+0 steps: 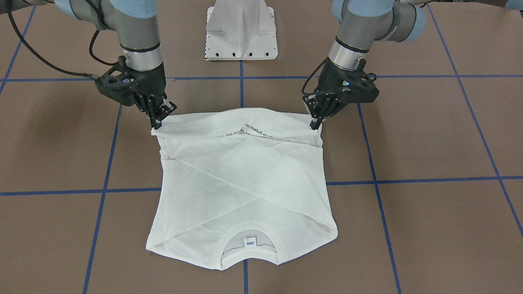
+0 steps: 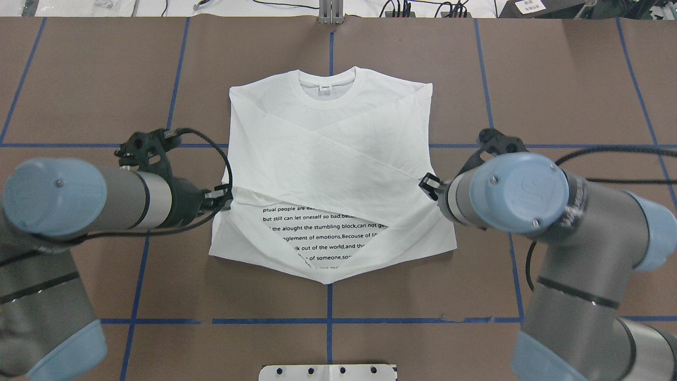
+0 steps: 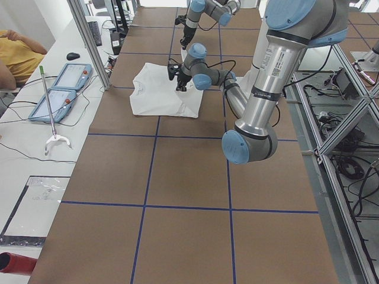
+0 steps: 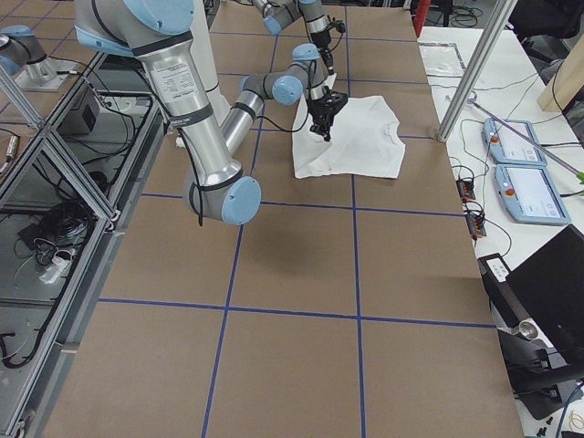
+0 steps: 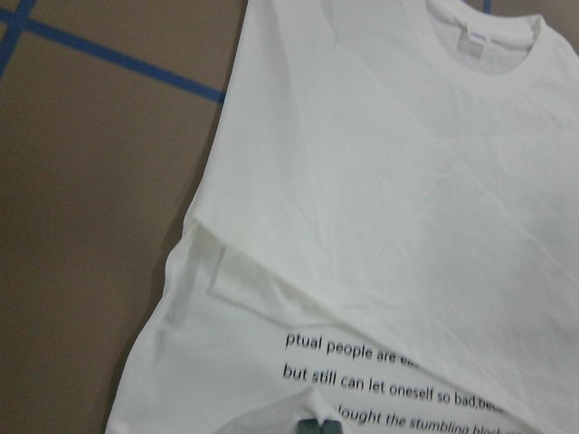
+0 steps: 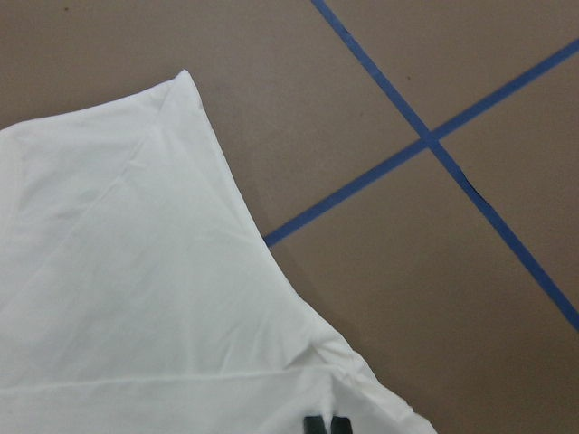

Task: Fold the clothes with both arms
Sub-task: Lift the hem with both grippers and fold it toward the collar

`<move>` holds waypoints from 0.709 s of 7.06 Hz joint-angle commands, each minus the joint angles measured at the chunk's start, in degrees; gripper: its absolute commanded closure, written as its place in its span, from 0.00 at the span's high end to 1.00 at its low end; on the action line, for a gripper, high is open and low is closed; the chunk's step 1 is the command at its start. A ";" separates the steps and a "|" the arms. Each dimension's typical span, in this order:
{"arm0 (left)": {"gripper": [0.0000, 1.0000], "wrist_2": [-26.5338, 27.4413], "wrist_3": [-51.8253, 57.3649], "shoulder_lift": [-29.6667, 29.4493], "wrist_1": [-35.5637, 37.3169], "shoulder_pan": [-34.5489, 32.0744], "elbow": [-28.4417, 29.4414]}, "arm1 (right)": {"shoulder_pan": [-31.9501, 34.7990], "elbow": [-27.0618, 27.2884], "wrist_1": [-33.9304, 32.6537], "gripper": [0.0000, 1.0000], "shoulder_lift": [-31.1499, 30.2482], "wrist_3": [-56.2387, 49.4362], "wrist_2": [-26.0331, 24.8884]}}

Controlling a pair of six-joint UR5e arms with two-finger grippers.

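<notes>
Done: crossing sleeves [image 1: 196, 171] over white long-sleeved T-shirt [image 1: 245, 196]. Clamping raised hem [image 1: 229, 112] corners in left claw [image 1: 316, 122], right claw [image 1: 157, 122]. Left, probably: laying hem toward collar [image 2: 326, 102], desk's [image 1: 408, 224] far edge.

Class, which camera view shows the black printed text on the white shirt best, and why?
The overhead exterior view: several lines of the printed text on the shirt read clearly. The left wrist view catches three lines, cropped. The front-facing view shows an upside-down sliver. Side views are too small; the right wrist view shows none.
</notes>
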 commanded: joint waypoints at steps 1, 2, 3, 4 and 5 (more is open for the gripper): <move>0.00 -0.07 3.19 -6.54 -13.74 -7.03 17.89 | 6.60 -16.03 8.08 0.00 6.32 -6.68 0.43; 0.00 -0.42 5.38 -9.37 -14.67 -8.81 22.76 | 8.63 -22.10 10.38 0.00 9.30 -9.32 0.43; 0.00 -0.25 6.18 -11.05 -18.68 -9.26 28.20 | 8.73 -29.56 13.53 0.00 11.94 -9.70 -0.09; 0.00 0.19 6.37 -12.54 -25.59 -9.26 35.56 | 8.65 -36.33 19.22 0.00 13.97 -9.52 -0.18; 0.00 0.28 6.80 -15.08 -30.19 -9.18 41.55 | 8.73 -39.97 22.41 0.00 14.25 -9.70 -0.36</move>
